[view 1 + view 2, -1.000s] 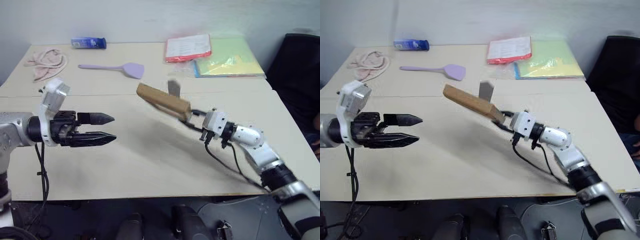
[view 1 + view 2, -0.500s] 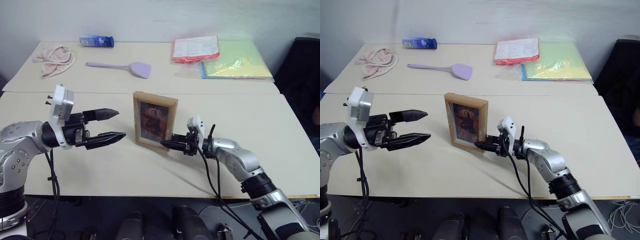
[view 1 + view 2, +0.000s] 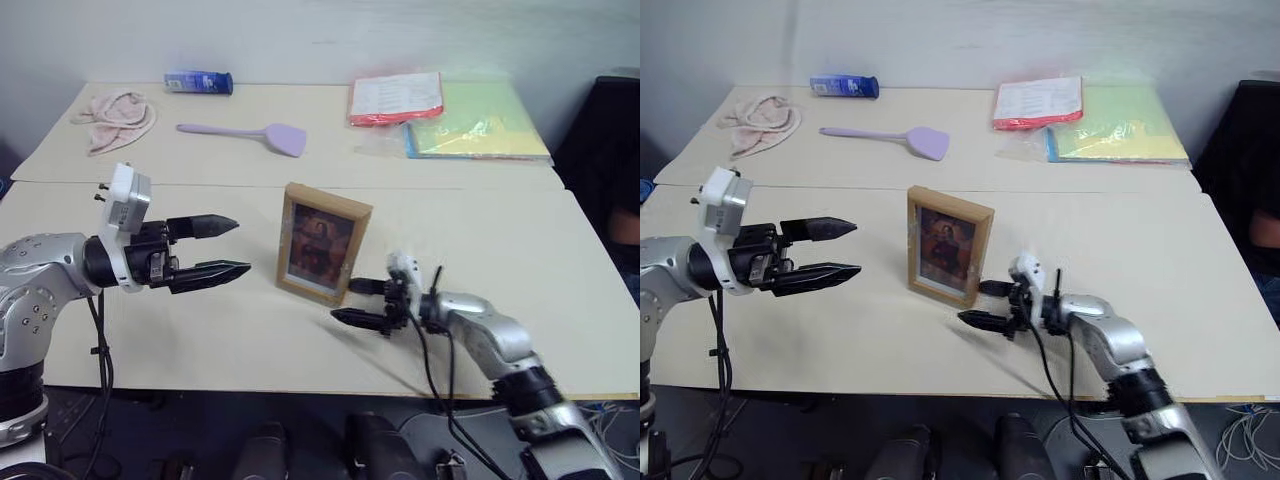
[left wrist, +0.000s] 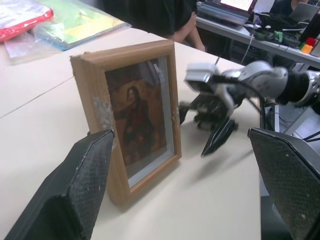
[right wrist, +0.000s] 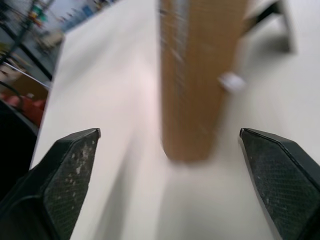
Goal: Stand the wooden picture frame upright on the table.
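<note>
The wooden picture frame [image 3: 322,243] stands upright on the table [image 3: 150,330], its portrait face turned toward me. My right gripper [image 3: 345,301] is open just in front of the frame's lower right corner, apart from it, with nothing between its fingers. In the right wrist view the frame's wooden edge [image 5: 197,75] rises between the spread fingers [image 5: 65,175]. My left gripper [image 3: 240,246] hovers open to the left of the frame, pointing at it, a short gap away. The left wrist view shows the frame [image 4: 132,120] with the right gripper [image 4: 200,130] beside it.
At the back of the table lie a purple spatula [image 3: 245,132], a pink cloth [image 3: 115,112], a blue packet [image 3: 198,82], a red folder [image 3: 395,97] and yellow-green folders [image 3: 480,125]. A dark chair [image 3: 610,130] stands at the right.
The frame went from tilted in the air in my right gripper to standing on the table. My right gripper opened, let it go and drew back and down. The left gripper stayed put.
</note>
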